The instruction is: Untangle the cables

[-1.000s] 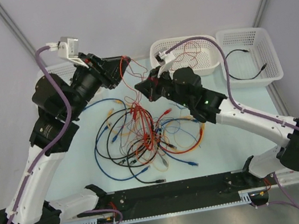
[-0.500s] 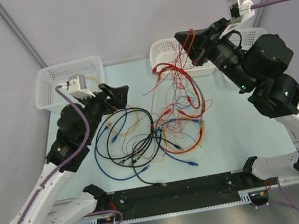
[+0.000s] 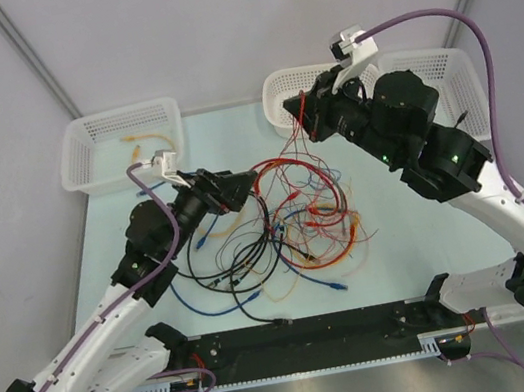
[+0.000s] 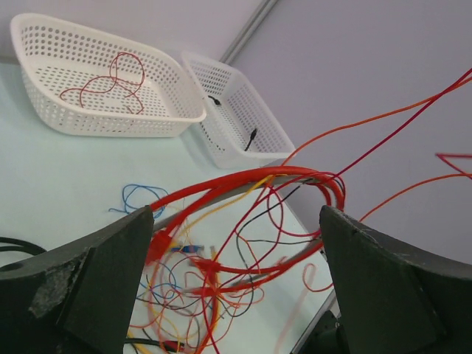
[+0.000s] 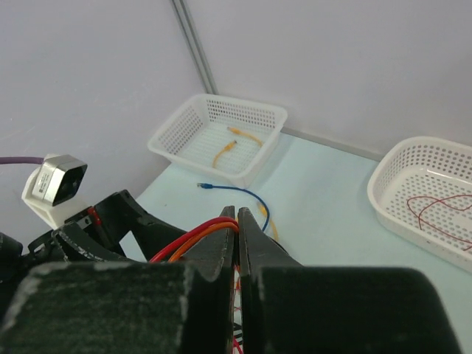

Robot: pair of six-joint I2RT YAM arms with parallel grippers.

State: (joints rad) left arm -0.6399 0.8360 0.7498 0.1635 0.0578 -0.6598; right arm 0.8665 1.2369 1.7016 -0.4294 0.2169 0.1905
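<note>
The cables (image 3: 278,229) lie in a tangle of red, orange, yellow, blue and black loops at the table's middle. My right gripper (image 3: 307,119) hangs above the tangle's far side, in front of the middle basket. In the right wrist view it (image 5: 237,221) is shut on red and orange cables (image 5: 199,237), which run taut down to the pile. My left gripper (image 3: 236,188) is open at the tangle's left edge. In the left wrist view (image 4: 236,258) red cable loops (image 4: 251,177) cross the wide gap between its fingers (image 4: 110,273); I cannot tell if they touch.
Three white baskets stand along the far edge. The left basket (image 3: 120,140) holds yellow cable, the middle basket (image 3: 275,87) holds red cable, and the right basket (image 3: 443,73) holds a black cable. A blue cable (image 5: 236,193) lies loose near the left basket.
My right arm has swung down and left from high at the far right, still holding the red cables. My left arm has moved right to the tangle's edge.
</note>
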